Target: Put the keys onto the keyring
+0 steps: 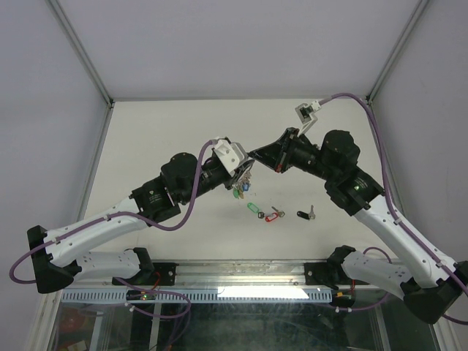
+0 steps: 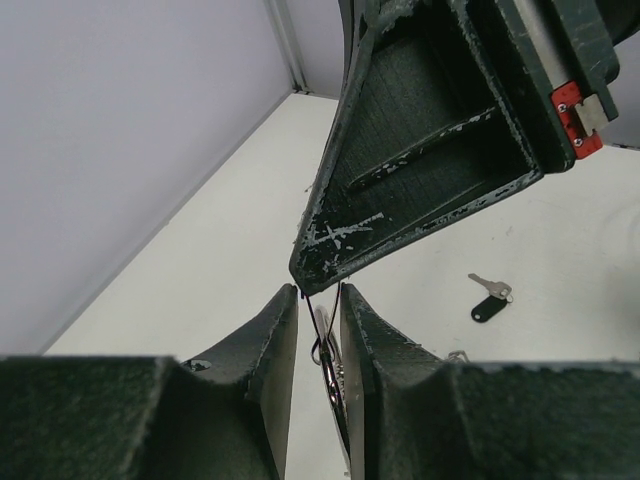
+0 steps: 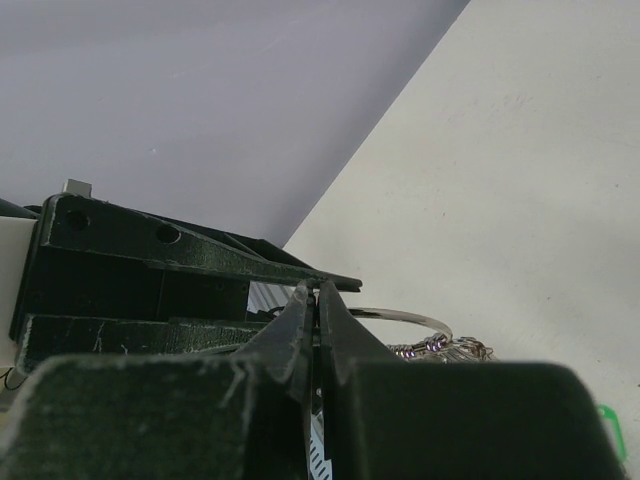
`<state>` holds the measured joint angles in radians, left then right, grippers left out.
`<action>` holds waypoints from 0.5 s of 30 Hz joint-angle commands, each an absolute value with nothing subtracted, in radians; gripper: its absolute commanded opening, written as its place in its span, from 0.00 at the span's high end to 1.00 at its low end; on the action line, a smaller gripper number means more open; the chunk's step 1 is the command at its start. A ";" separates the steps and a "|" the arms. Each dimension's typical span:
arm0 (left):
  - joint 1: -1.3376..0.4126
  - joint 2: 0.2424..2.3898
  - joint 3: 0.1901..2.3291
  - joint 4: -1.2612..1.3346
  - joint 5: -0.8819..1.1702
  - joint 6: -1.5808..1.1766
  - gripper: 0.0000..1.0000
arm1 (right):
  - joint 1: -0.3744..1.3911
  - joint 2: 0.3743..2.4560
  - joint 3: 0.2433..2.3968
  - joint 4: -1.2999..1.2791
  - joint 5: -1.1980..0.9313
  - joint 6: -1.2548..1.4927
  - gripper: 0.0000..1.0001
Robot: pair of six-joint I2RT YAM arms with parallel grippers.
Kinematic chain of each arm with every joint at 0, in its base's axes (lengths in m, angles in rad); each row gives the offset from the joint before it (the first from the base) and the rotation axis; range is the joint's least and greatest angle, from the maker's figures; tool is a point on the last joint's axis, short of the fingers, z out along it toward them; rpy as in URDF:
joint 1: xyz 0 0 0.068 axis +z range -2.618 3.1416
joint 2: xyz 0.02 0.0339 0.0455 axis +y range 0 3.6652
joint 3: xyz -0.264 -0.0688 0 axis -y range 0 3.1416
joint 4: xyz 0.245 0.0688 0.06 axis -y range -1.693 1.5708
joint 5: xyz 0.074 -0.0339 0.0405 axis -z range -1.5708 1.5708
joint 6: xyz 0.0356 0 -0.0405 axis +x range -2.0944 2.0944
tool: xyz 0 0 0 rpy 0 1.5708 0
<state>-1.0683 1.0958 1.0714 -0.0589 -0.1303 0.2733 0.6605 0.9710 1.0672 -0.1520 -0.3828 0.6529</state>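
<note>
Above the table my two grippers meet tip to tip. My right gripper (image 1: 254,154) (image 3: 318,288) is shut on the thin wire of the keyring (image 3: 400,314). The keyring (image 2: 326,345) also runs between the fingers of my left gripper (image 2: 318,292) (image 1: 240,170). Those jaws stand slightly apart; the ring leans on the right finger and a gap shows at the left one. Its bunch of coloured tags (image 1: 242,189) hangs below. Three keys lie on the table: one with a green tag (image 1: 254,208), one with a red tag (image 1: 272,215), one with a black tag (image 1: 305,213) (image 2: 488,302).
White walls and metal posts (image 1: 84,55) close in the table at the left, right and back. The arm bases and a rail (image 1: 241,274) run along the near edge. A purple cable (image 1: 376,121) loops over the right arm.
</note>
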 commanded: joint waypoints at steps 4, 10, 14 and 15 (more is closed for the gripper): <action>-1.081 1.094 1.119 -0.006 -0.123 0.270 0.83 | 0.656 0.952 1.071 -0.061 -0.403 0.666 1.00; -1.081 1.095 1.118 -0.006 -0.115 0.270 0.91 | 0.655 0.944 1.072 -0.060 -0.394 0.666 1.00; -1.083 1.097 1.117 -0.008 -0.107 0.271 0.84 | 0.655 0.939 1.072 -0.058 -0.385 0.668 1.00; -1.083 1.097 1.117 -0.008 -0.107 0.272 0.83 | 0.655 0.936 1.071 -0.059 -0.383 0.669 1.00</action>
<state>-1.0729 1.0973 1.0714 -0.0593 -0.1299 0.2733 0.6586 0.9703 1.0550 -0.1471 -0.3824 0.6559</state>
